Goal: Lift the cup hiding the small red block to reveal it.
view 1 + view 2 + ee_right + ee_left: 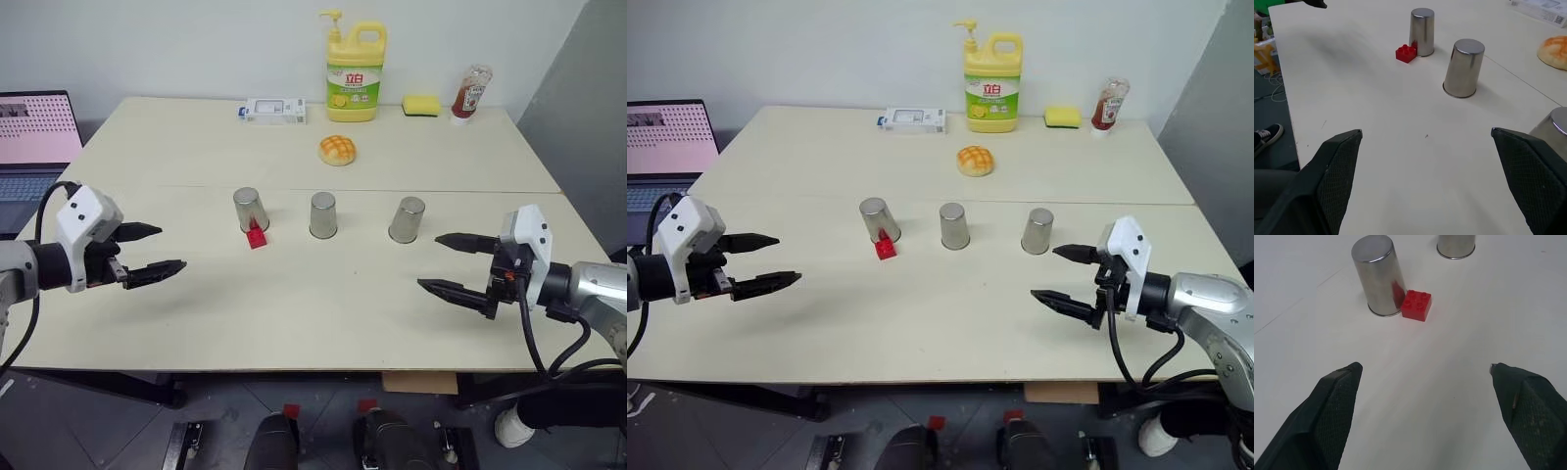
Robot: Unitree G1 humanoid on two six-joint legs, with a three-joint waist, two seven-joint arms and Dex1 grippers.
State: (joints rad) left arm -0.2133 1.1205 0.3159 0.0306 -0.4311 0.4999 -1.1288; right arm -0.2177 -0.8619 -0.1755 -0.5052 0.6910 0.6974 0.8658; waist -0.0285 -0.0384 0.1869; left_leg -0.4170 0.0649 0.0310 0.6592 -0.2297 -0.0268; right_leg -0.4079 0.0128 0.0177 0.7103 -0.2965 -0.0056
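Left to right across the desk. Laptop at far left edge. Left gripper above the near desk, fingers spread wide, holding nothing. Left cup, inverted steel, with the red block in plain sight on the desk, touching the cup's near base, not under it. Middle cup and right cup, both inverted, in a row with the first, well apart from each other. Right gripper near the right desk edge, fingers likewise spread wide and empty. Behind the row: bun, white box, yellow detergent jug, sponge, ketchup bottle.

Risks, as judgement:
- Block already exposed, so no cup left to lift for the reveal; lifting any cup now likely wasted motion.
- Approach to the left cup liable to nudge the block away or tip the cup, since the two touch.
- Smooth steel wall apt to slip between open fingers if closed off-centre or too high, with the cup toppling and rolling toward the middle cup.
- Ketchup's red body a possible false target for "red".
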